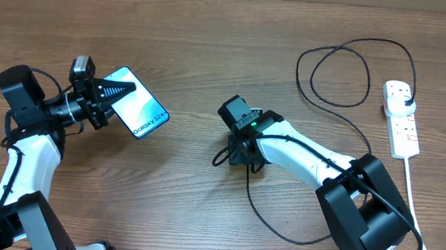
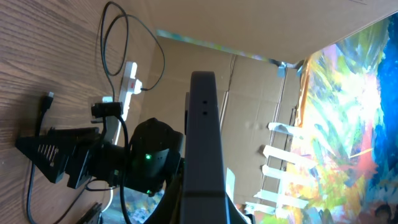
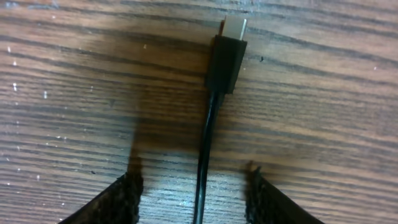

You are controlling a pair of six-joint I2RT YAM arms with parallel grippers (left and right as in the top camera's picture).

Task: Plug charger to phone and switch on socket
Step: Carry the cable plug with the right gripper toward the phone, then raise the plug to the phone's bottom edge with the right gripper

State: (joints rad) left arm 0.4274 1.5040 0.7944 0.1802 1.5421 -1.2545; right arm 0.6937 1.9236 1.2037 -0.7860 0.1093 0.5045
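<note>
My left gripper [image 1: 113, 94] is shut on one end of the phone [image 1: 141, 109], whose light-blue screen faces up. In the left wrist view the phone [image 2: 202, 137] shows edge-on as a dark bar. The charger is a thin black cable [image 1: 339, 70] that loops across the table; its plug [image 1: 407, 99] sits in the white socket strip [image 1: 402, 122]. My right gripper [image 1: 235, 152] is open and low over the cable's end. In the right wrist view the fingers [image 3: 194, 193] straddle the cable, and the connector tip [image 3: 227, 50] lies on the wood just ahead.
The socket's thick white cord [image 1: 413, 209] runs down the right side toward the front edge. The left wrist view shows my right arm [image 2: 93, 158], the strip [image 2: 129, 84] and the connector tip [image 2: 48, 98] beyond it. A cardboard wall [image 2: 249, 93] stands behind.
</note>
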